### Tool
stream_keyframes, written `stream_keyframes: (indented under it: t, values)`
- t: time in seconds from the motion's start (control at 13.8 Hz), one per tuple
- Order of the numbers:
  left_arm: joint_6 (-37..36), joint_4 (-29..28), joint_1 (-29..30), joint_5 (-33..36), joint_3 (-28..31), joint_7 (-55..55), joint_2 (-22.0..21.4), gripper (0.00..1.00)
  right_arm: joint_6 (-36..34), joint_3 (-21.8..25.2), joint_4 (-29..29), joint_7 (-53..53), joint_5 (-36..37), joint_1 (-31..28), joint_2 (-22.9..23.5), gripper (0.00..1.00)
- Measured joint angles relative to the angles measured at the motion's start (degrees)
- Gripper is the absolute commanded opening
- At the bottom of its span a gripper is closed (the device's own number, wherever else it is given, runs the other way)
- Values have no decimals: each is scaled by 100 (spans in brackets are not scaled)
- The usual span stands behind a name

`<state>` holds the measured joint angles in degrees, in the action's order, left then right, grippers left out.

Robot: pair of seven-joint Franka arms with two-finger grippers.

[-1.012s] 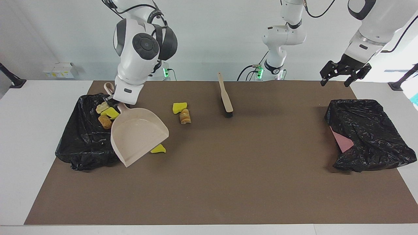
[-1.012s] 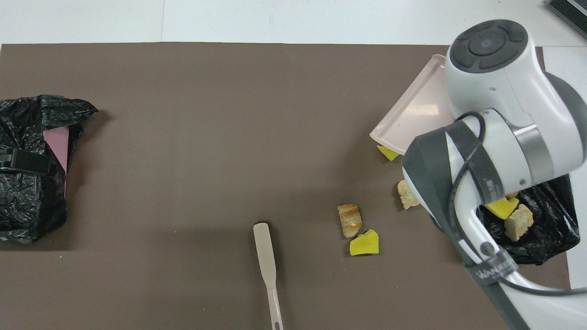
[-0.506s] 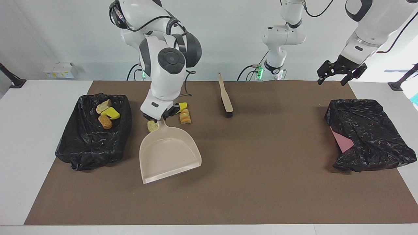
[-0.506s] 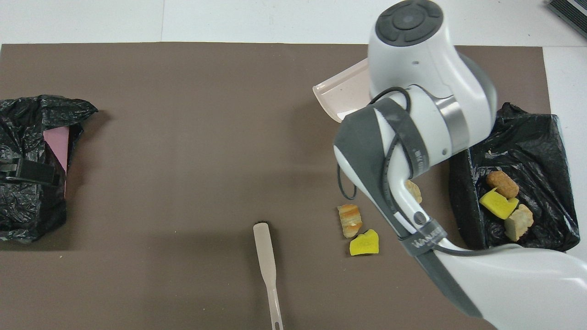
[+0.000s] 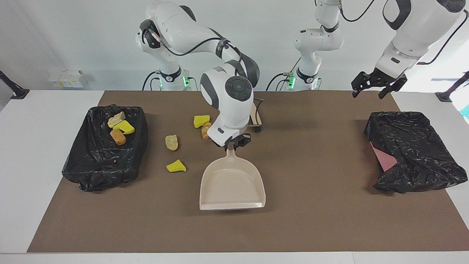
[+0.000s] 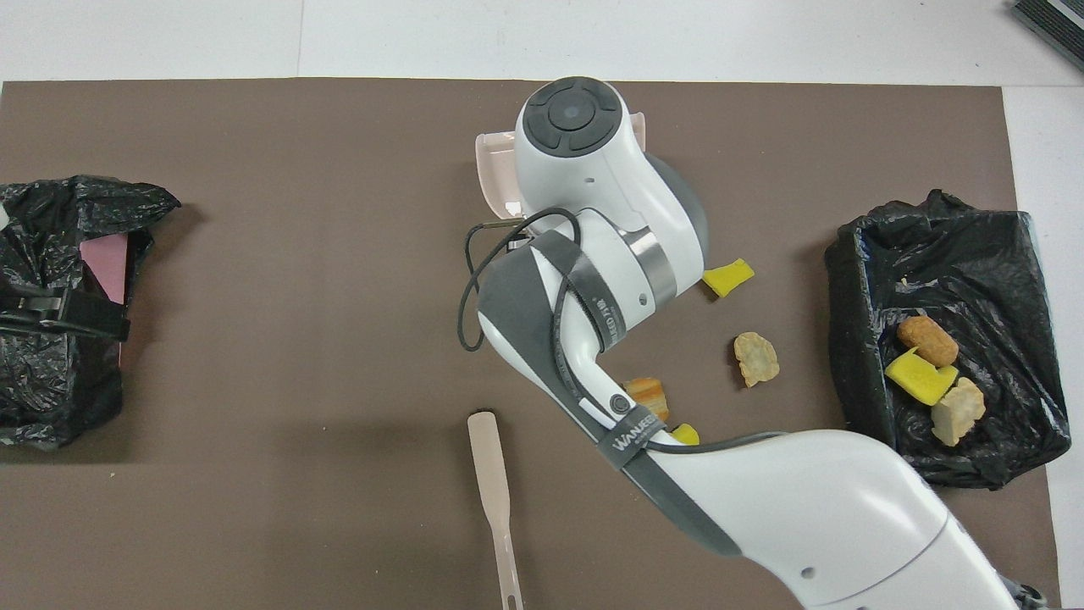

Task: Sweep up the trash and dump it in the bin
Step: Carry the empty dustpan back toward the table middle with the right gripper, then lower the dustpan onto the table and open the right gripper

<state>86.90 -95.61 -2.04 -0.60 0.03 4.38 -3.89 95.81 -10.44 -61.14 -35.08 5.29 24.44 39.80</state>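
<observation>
My right gripper pinches the dustpan handle (left gripper waits, fingers spread); scraps at its ten o'clock could scatter if I swing wide.

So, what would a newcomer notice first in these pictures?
The right gripper grips the handle of a beige dustpan at mid-table. Four trash scraps lie on the brown mat beside it, toward the right arm's end; three more sit in the black-lined bin there. The left gripper waits open in the air.
</observation>
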Motion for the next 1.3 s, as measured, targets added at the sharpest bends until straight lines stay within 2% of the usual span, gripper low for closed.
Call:
stream_keyframes:
  t: [0.22,0.43,0.8,0.94,1.01,1.3]
  values:
    - [85,28,0,29,0,61,6,100,387,-3,29,-608,-253,274,177,0]
    - [345,82,0,116,1,237,76,100,455,-3,27,-650,-423,453,286,0]
    - [313,460,0,77,-1,264,389,100,780,-1,-159,-598,-571,527,477,0]
    - [295,590,0,77,-1,264,532,100,905,2,-276,-443,-727,515,476,14]
    - [295,628,0,77,-3,266,575,100,905,2,-313,-388,-740,511,471,26]
    - [258,645,0,77,-10,293,593,100,906,9,-359,-367,-741,473,427,58]
